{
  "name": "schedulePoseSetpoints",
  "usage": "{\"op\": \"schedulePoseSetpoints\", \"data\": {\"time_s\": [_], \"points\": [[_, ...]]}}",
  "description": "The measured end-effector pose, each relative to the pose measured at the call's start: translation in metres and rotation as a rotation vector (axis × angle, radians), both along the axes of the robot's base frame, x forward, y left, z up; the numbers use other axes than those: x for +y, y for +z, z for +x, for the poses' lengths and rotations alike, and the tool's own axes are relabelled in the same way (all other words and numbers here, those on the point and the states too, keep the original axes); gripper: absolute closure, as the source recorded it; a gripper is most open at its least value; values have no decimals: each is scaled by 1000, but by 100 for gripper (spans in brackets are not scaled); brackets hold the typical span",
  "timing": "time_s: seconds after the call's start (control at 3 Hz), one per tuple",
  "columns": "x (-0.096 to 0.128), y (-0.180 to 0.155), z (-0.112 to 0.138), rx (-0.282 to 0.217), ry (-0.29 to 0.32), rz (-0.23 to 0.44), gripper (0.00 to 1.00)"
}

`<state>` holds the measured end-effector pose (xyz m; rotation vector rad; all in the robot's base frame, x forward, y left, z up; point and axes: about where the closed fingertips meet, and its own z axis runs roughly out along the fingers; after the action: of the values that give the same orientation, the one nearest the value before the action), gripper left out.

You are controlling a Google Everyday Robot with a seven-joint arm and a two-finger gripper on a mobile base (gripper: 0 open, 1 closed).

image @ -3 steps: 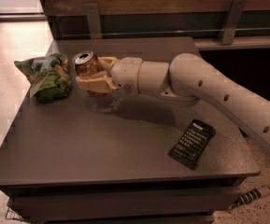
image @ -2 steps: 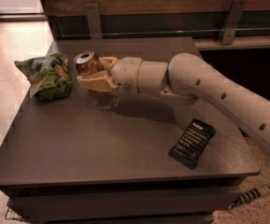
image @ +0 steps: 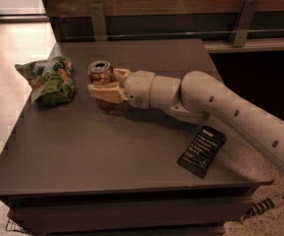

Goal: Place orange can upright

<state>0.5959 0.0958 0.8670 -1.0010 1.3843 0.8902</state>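
Camera view: a look down on a dark bench (image: 107, 151) from its front edge, with a pale arm (image: 230, 112) reaching in from the right.
Orange can: the orange can (image: 101, 73) is upright towards the back left of the bench, silver top facing up.
Pincer: the pincer (image: 102, 83) is closed on the can. One finger (image: 104, 91) lies across the can's front and the other is at its far side, both tight against it.
Hidden: the front finger covers the middle of the can, and I can't tell whether its base sits on the bench or is just off it. The far finger is partly behind the can.
Cut off: the arm runs out of the right edge. The bench's base drops below the bottom edge. Only a short stretch of a cable (image: 264, 208) shows on the floor at bottom right.
Hard to make out: the pale lines of print on the black packet (image: 202, 150), which I can't read, and the markings on the can.
Green bag: the green bag (image: 50, 80) is crumpled near the left edge, just beside the can but not touching it.
Black packet: lies flat near the front right corner, well apart from the can.
Count: one can, one bag, one packet, one arm with one pincer, and two metal brackets (image: 98, 21) on the wall behind.
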Motion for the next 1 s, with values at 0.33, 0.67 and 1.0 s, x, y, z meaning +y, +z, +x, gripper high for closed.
{"op": "schedulePoseSetpoints", "data": {"time_s": [0.33,0.67,1.0], "points": [[-4,-2,0,6,-9,10,100],[-4,-1,0,6,-9,10,85],[-2,-1,-1,5,-5,10,62]]}}
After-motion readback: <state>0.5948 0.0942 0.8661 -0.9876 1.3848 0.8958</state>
